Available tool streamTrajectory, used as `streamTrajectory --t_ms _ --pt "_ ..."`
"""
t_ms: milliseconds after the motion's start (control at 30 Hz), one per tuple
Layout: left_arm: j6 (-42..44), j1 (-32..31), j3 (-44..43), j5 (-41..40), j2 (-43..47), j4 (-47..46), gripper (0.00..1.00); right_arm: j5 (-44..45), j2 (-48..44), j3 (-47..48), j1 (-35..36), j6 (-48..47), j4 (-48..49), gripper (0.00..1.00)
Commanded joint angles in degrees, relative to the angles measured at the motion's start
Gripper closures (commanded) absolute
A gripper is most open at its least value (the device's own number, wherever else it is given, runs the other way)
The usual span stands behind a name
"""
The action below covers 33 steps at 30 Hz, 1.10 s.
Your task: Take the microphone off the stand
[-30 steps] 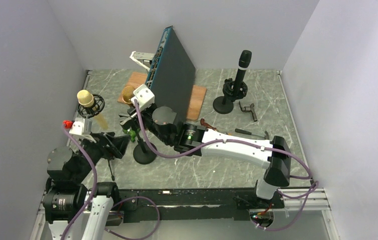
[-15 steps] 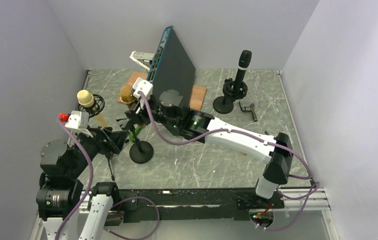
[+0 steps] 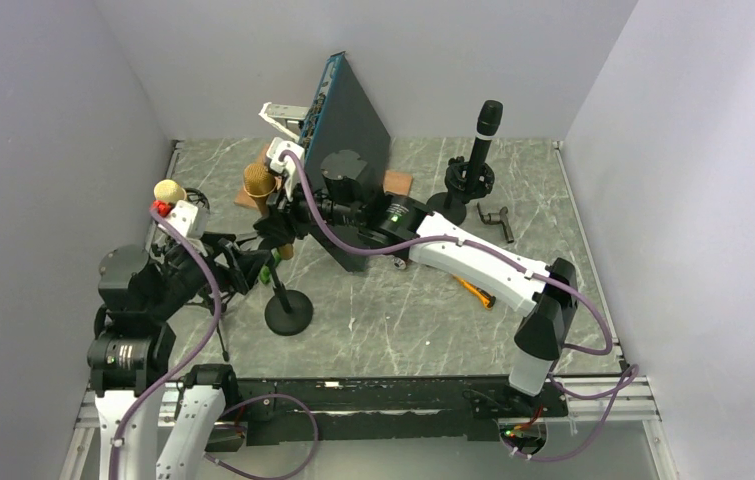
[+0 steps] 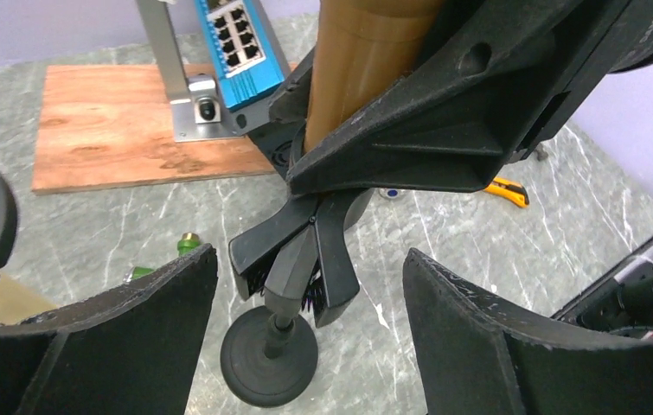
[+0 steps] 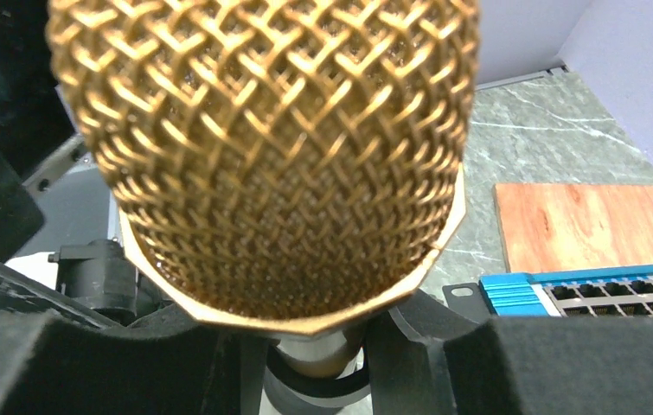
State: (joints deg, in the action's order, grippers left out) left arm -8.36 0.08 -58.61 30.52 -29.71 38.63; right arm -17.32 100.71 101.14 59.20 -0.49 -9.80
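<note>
marble-patterned bench (image 3: 433, 335) carries everything, and the account runs from its left side to its right. at the far left a second gold microphone (image 3: 167, 190) sits in a ring-shaped shock mount, partly hidden behind the left arm. just to its right the left hand (image 3: 241, 268) is held high near the stand (image 3: 288, 312), its jaws spread wide and gripping nothing. in its wrist view the two padded fingers (image 4: 115, 346) frame the stand's round black base and its black clip without touching either. a small green object (image 4: 188, 242) lies on the bench just beside the base.

above the clip is the gold microphone (image 3: 258, 182), upright with its mesh head uppermost and its body leaning slightly. the right hand (image 3: 278, 222) is closed around the microphone's body, its black fingers (image 4: 444, 112) pressed on either side. whether the microphone's lower end touches the clip cannot be told. in the right wrist view the mesh head fills most of the frame.

behind and to the right, a blue network switch (image 3: 348, 160) stands tilted on edge on a wooden board (image 4: 115, 130). further right an orange knife (image 3: 477, 293) lies flat beneath the right arm. near the right rear corner a black microphone (image 3: 488, 120) stands upright in its own holder.
</note>
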Motion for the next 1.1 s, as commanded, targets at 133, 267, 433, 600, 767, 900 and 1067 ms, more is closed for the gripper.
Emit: streamTrajectory --t_ms 133,267,433,600,767,900,1067 --pt "7.04 0.28 1.75 11.05 -4.69 -4.69 0.19 -4.27 -2.86 -0.98 -0.73 2.74 1.71 1.00" --pt "7.65 0.32 2.66 13.66 -5.38 -3.97 0.23 -4.27 -3.32 -1.70 -0.92 3.08 2.45 1.00" --pt "7.66 0.32 4.09 11.21 -4.63 -4.10 0.28 -4.97 -3.06 -1.71 -0.94 3.80 2.97 1.00" --pt "7.02 0.28 5.04 10.70 -3.83 -6.03 0.30 -5.26 -2.47 -0.87 -0.93 3.83 2.20 1.00" --pt "10.23 0.28 4.86 8.85 -4.03 -5.53 1.00 -5.22 -2.70 -0.83 -0.94 4.28 2.27 1.00" --pt "11.30 0.30 5.00 6.82 -3.30 -3.28 1.00 -3.19 -3.50 -0.32 -0.90 4.38 2.76 1.00" --pt "11.44 0.28 5.34 6.48 -3.14 -2.21 1.00 -0.44 -2.64 5.48 -0.84 3.39 0.90 1.00"
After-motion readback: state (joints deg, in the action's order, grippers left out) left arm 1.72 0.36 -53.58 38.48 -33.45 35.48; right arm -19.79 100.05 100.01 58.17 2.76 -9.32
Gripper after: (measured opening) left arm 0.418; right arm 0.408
